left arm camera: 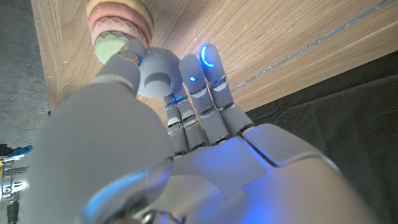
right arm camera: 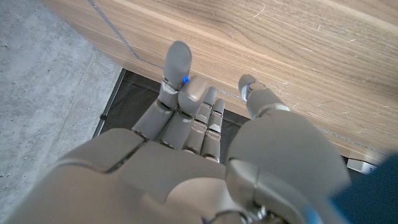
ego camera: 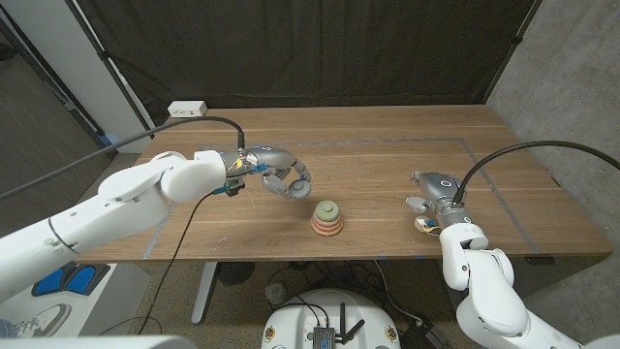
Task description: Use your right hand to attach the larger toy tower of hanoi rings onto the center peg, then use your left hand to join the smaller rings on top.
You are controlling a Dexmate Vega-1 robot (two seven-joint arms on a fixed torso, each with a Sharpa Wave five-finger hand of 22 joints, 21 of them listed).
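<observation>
The ring tower (ego camera: 326, 219) stands at the table's middle near the front edge: wide orange and pink rings below, a small green ring on top. My left hand (ego camera: 286, 179) hovers just left of it and a little behind, fingers curved and apart, with a small grey-blue ring in them. In the left wrist view its thumb (left arm camera: 127, 65) reaches close to the green top (left arm camera: 111, 45) of the pink rings (left arm camera: 119, 20). My right hand (ego camera: 431, 200) sits low over the table to the right, well apart from the tower, holding nothing. Its fingers (right arm camera: 186, 99) are loosely bent.
A white power strip (ego camera: 189, 110) lies at the table's back left edge. Thin tape lines (ego camera: 484, 174) mark a rectangle on the wooden table (ego camera: 387, 145). Black cables run along both arms. A dark curtain hangs behind the table.
</observation>
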